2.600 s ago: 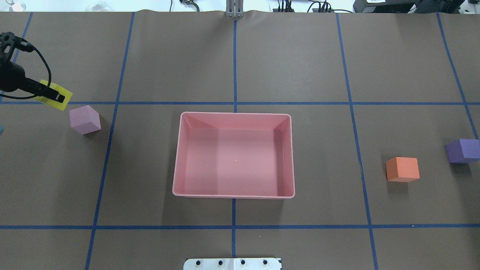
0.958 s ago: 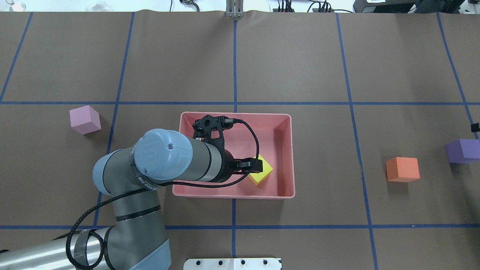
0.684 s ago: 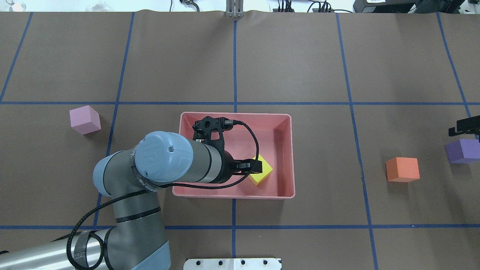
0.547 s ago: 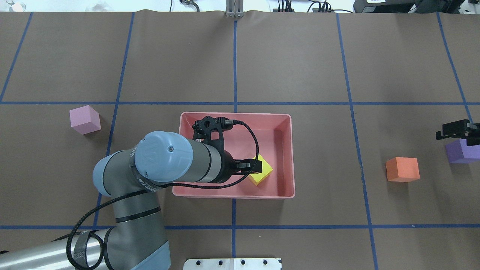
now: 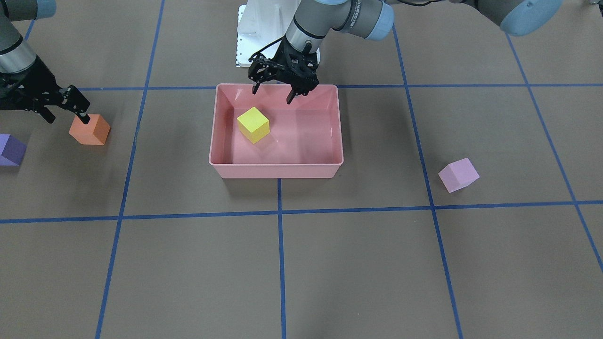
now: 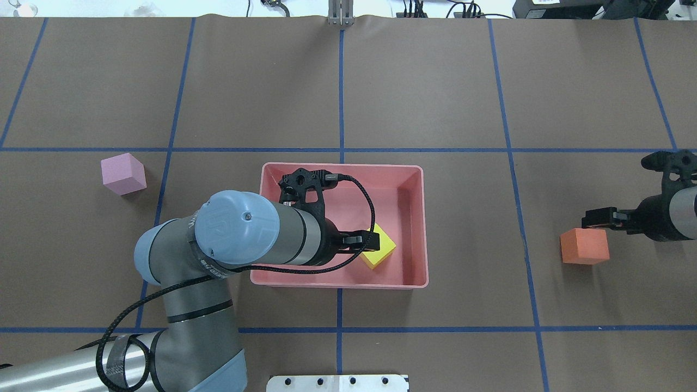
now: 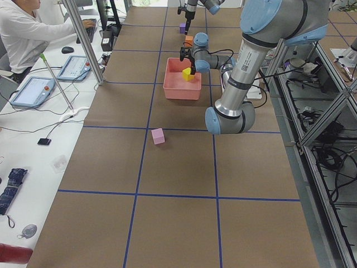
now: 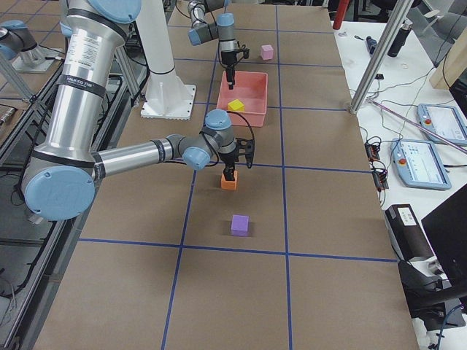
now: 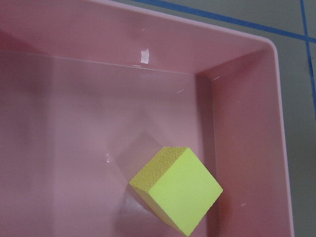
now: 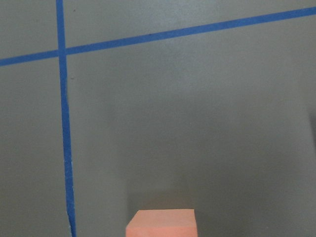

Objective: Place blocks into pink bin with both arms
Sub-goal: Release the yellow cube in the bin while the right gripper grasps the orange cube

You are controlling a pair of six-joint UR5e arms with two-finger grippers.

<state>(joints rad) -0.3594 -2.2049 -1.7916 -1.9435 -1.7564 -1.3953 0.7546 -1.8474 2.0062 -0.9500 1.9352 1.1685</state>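
Clearance: yellow block (image 5: 253, 124) off pink bin (image 5: 275, 170) walls; we see left pincer (image 5: 272, 92) spread, right pincer (image 5: 67, 117) spread over orange block (image 5: 89, 130)

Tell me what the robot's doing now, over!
Left gripper open over pink bin. Yellow block lying loose inside. Right gripper open over orange block. Nothing in the way.

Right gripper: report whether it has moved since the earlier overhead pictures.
Yes. The right gripper came in from the view's right edge, leftward, up to the fixed orange block.
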